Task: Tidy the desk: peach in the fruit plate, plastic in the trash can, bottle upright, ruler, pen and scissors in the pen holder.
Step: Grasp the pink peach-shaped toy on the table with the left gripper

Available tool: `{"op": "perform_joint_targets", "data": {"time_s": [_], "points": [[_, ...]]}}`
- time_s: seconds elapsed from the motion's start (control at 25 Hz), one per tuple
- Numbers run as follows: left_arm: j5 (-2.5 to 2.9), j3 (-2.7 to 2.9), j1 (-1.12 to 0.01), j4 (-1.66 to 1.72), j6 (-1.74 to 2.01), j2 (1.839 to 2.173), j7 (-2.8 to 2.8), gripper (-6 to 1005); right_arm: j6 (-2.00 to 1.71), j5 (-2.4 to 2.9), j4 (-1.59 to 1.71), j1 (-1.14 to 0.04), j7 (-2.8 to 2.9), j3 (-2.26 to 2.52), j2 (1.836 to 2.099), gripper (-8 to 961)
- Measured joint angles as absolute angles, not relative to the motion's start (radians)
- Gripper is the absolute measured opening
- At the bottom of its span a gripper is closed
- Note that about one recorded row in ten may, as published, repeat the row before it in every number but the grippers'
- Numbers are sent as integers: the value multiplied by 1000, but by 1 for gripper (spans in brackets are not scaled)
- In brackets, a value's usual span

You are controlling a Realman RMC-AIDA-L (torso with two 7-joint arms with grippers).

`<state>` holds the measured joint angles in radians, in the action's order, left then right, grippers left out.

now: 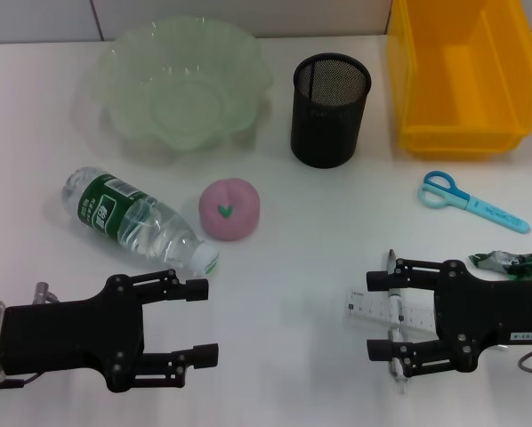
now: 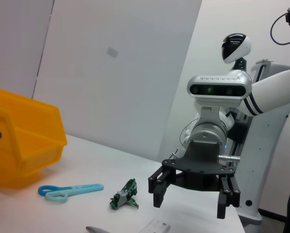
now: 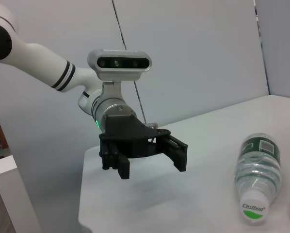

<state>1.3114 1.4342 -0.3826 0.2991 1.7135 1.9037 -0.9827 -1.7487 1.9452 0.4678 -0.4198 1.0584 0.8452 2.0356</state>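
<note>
left gripper (image 1: 191,322) spread, empty, near bottle (image 1: 140,221) lying by peach (image 1: 230,209) | right gripper (image 1: 383,314) spread over ruler (image 1: 392,313) and pen (image 1: 394,360) | ruler looked thin, stiff; likely pinch by edges

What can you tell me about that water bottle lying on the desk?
The bottle is clear plastic with a green label and a white cap, and looks empty or nearly so. It lies on its side on the white desk, cap pointing toward the robot, between the fruit plate and the open left gripper. The peach sits just beside its neck. Nothing grips it.
</note>
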Motion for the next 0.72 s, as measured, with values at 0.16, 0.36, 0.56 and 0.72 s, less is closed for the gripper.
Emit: {"op": "perform_joint_targets", "data": {"time_s": [0.16, 0.36, 0.56, 0.72], "points": [[1316, 1434, -383, 299, 1714, 1905, -978, 782, -1749, 1945, 468, -421, 1058, 845, 2036, 835], [1317, 1434, -385, 299, 1714, 1905, -979, 781, -1749, 1945, 468, -422, 1059, 845, 2036, 835], [1318, 1434, -388, 299, 1713, 1905, -980, 779, -1749, 1945, 468, -422, 1058, 845, 2036, 835], [1318, 1433, -390, 305, 1712, 1906, -983, 777, -1749, 1945, 468, -420, 1058, 845, 2036, 835]]}}
